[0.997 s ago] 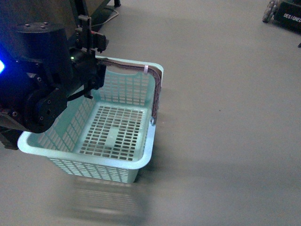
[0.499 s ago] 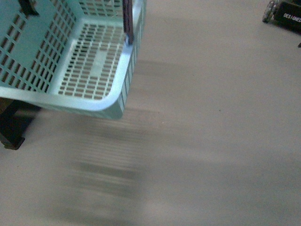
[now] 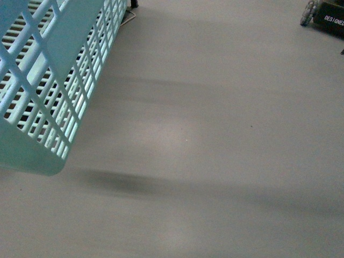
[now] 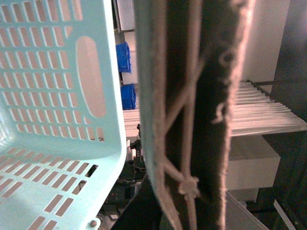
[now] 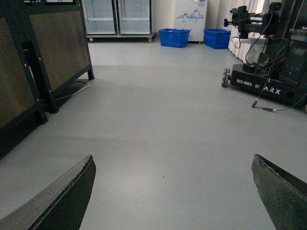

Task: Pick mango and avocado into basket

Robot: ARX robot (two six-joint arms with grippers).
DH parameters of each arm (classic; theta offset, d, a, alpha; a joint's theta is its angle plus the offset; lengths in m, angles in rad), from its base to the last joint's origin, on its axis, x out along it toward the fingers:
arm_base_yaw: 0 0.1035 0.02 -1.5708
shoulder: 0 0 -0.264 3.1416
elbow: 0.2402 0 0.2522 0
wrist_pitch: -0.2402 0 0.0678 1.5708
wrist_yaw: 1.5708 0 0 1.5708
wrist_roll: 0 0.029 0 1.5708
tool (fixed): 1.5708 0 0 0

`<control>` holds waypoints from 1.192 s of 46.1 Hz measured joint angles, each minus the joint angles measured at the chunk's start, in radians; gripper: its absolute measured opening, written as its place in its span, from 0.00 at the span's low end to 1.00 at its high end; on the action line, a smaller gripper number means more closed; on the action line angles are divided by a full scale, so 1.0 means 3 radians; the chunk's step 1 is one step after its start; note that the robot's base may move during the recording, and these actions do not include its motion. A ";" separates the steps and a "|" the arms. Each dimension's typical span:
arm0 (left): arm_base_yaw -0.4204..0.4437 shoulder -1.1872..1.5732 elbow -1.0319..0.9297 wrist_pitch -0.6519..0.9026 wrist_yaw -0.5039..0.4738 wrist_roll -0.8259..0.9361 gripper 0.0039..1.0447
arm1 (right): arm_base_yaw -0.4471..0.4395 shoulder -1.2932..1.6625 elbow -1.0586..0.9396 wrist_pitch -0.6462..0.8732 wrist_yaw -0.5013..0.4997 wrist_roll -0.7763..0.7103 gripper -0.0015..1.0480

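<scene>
Right fingers: the right gripper (image 5: 172, 162) is spread wide. Its two dark fingers (image 5: 67, 196) stand far apart with only floor between them, and they hold nothing.
Left fingers: they do not show in the left wrist view, so I cannot tell if they are clenched or released.
Handle: the brown handle (image 4: 211, 96) is very near the left wrist camera. It looks like rough woven strap with fraying edges, bound by a thin white tie (image 4: 189, 184) that ends in a knot.
Basket: the basket (image 3: 48, 107) is light teal plastic with smooth, thin walls cut by many slots. In the front view it is tilted, close at the left, and seems lifted off the floor, with a blurred shadow under it.
Handling of the basket: I judge it light and stiff, but it swings easily. The handle strap is the best place to hold, not the thin slotted wall.
Mango and avocado: neither fruit shows in any view, and no fruit shows in the parts of the basket that can be seen.
Floor: the floor (image 3: 215, 134) is smooth, matt grey.
Far end: blue crates (image 5: 175, 37) stand by the wall, and another robot's black wheeled base (image 5: 268, 81) is at the side.
</scene>
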 joint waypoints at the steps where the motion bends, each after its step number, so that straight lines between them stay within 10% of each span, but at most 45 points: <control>1: -0.0011 -0.0034 -0.0011 -0.0029 -0.0001 0.0004 0.09 | 0.0000 0.0000 0.0000 0.0000 0.0000 0.0000 0.93; 20: -0.0153 -0.0909 -0.0234 -0.0909 -0.0080 0.0338 0.09 | 0.0000 0.0000 0.0000 0.0000 0.0001 0.0000 0.93; 55: -0.0121 -0.0912 -0.0263 -0.0928 -0.0123 0.0623 0.09 | 0.0000 0.0000 0.0000 0.0000 0.0000 0.0000 0.93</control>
